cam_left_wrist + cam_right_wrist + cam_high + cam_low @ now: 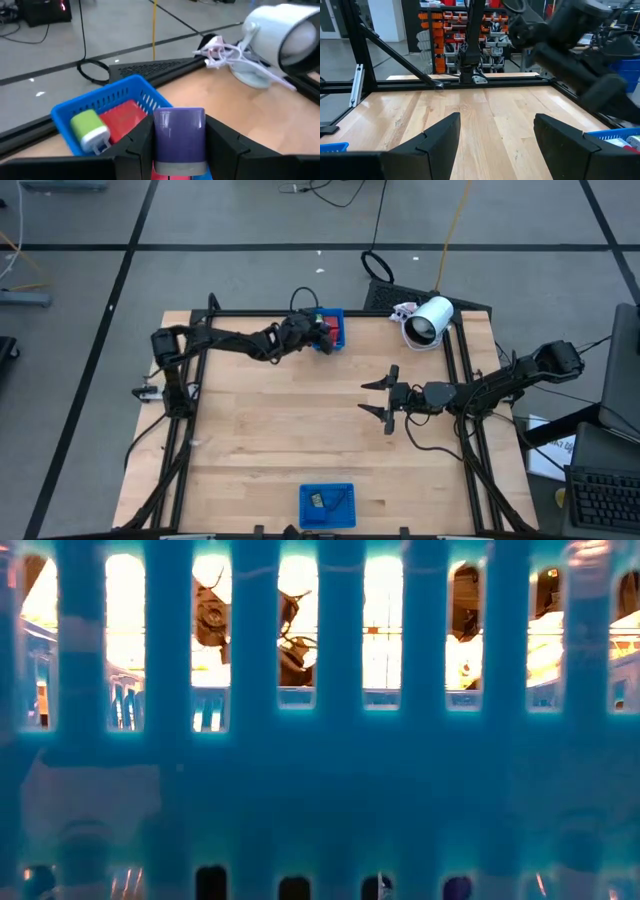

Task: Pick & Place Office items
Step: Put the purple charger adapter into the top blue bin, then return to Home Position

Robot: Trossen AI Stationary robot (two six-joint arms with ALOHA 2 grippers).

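No text, label, brand, number or sign can be read in any of the views. A paper sheet (552, 448) with dark marks is seen on the floor right of the desk (300, 440), but nothing on it can be made out. The orange bins (451, 26) on the shelving beyond the desk carry no legible marking either.

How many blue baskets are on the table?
2. One blue basket sits at the table's far edge, where the left gripper holds a purple block above it. The other basket is at the near edge. None seems hidden.
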